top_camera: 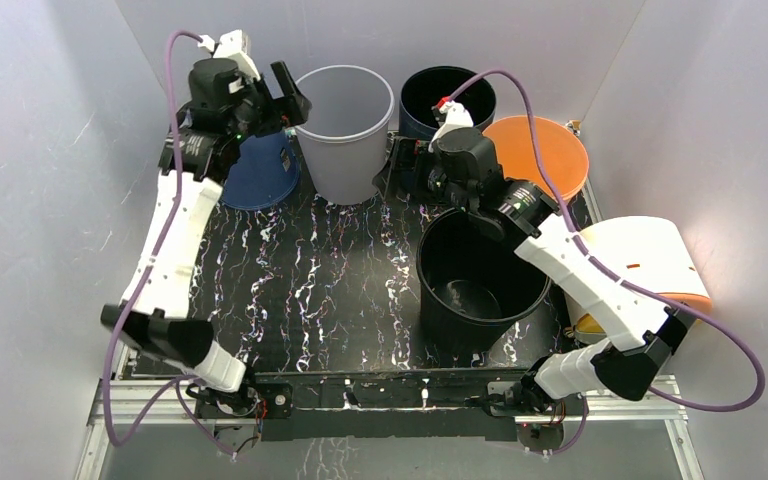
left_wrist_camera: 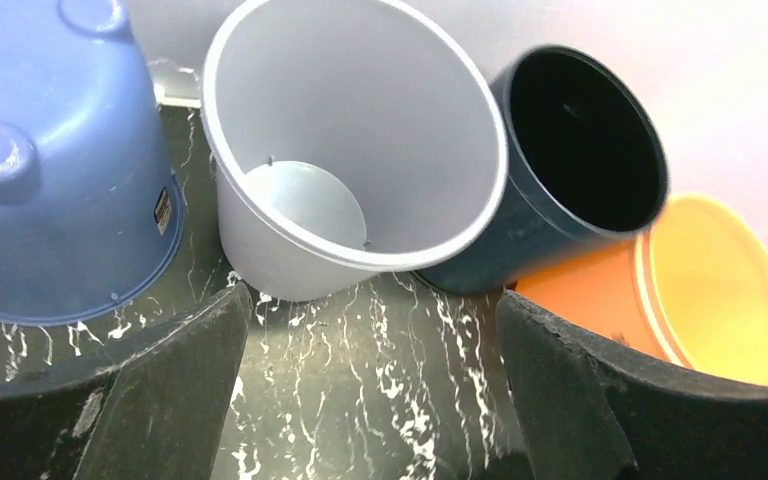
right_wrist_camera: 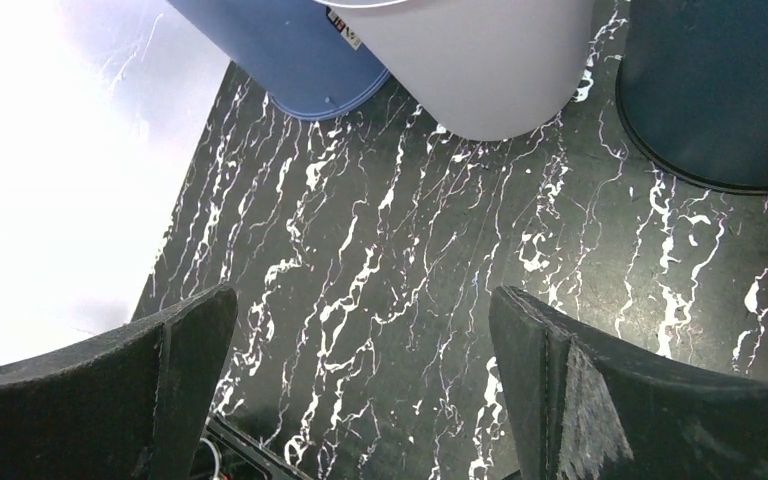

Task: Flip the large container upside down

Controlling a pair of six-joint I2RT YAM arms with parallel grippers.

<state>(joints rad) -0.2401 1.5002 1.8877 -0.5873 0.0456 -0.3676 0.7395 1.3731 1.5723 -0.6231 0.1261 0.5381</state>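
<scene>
While the big black bucket (top_camera: 470, 295) sits upright on the tabletop (top_camera: 310, 280), mouth up, toward the front right, neither arm has a hold on it. The right end effector (top_camera: 400, 175) hangs just past the bucket's far rim, pointing toward the back row. In the right wrist view its fingers (right_wrist_camera: 600, 400) are spread wide with only marbled tabletop between them. The left end effector (top_camera: 288, 98) is way over at the back left, up above an upside-down blue bucket (top_camera: 260, 170) and right beside the rim of a gray bucket (top_camera: 345, 130). It's also spread apart, nothing in it.

The back row goes blue, gray, then a dark navy bucket (top_camera: 430, 95), the gray and navy ones standing mouth up and touching or nearly so. An orange bucket (top_camera: 550, 150) is next to the navy one, and I can't tell which way up it is. A white and orange tub (top_camera: 650, 260) lies off the right edge, near the right arm.
</scene>
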